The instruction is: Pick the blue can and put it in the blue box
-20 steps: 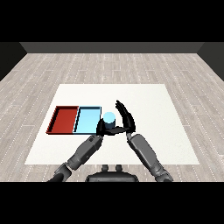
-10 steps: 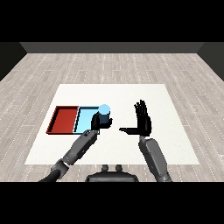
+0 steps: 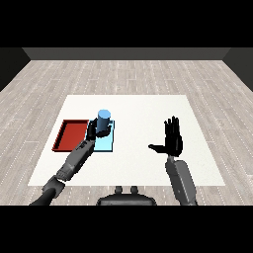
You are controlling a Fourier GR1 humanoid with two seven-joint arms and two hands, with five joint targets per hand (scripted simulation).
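Can (image 3: 104, 121) is held upright over the blue tray (image 3: 107, 143), left hand (image 3: 94, 130) curled round its lower part. Half a second earlier it was at the tray's right edge; it has since moved in over it. Judged ready for lowering and release. Right hand (image 3: 171, 141) has drawn well clear, fingers straight, thumb spread. Red tray (image 3: 70, 135) alongside.
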